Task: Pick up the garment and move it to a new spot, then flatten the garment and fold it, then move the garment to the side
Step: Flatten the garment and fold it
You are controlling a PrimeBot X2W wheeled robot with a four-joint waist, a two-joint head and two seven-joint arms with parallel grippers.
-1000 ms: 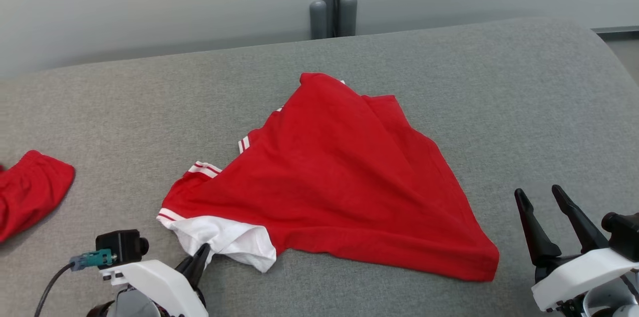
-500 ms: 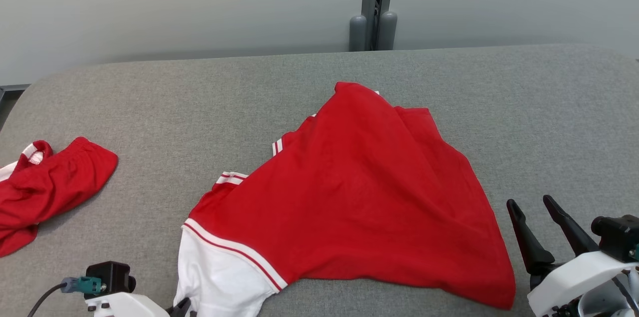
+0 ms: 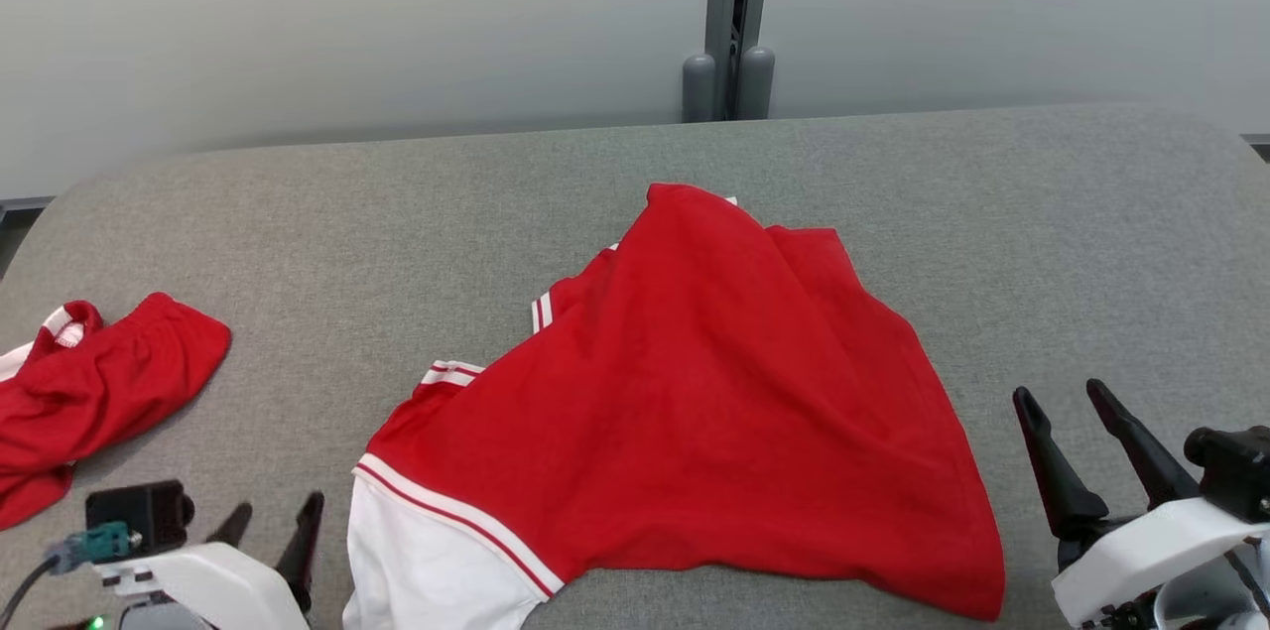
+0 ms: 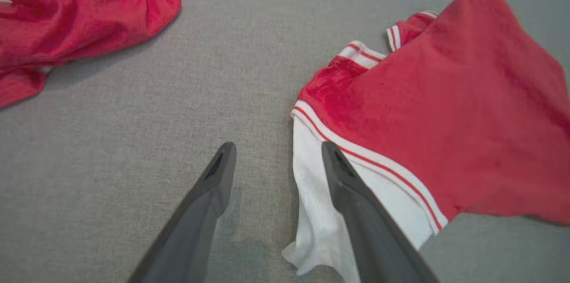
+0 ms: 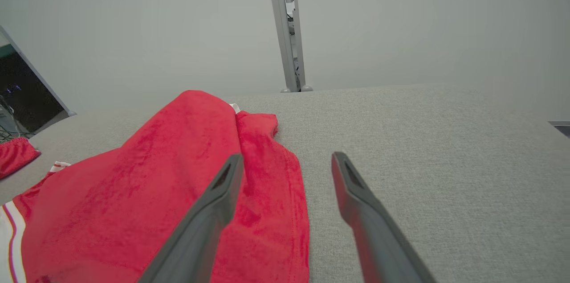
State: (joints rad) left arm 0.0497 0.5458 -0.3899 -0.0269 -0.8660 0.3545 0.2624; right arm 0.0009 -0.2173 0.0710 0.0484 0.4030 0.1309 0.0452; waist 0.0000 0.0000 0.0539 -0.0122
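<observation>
The garment, a red shirt with a white sleeve and red-and-white striped trim, lies crumpled on the grey padded surface. Its white sleeve reaches the near edge. My left gripper is open just left of that sleeve, holding nothing; in the left wrist view the left gripper has one finger over the white cloth and the other over bare grey fabric. My right gripper stands open at the lower right, beside the garment's right hem, apart from it.
A second red garment lies bunched at the far left of the surface. A grey post rises behind the back edge against a pale wall. Bare grey fabric stretches to the right.
My left gripper has let go of the white sleeve and opened, now standing just left of it. The sleeve lies spread flatter. The camera view shifted. The right gripper stayed open in place.
</observation>
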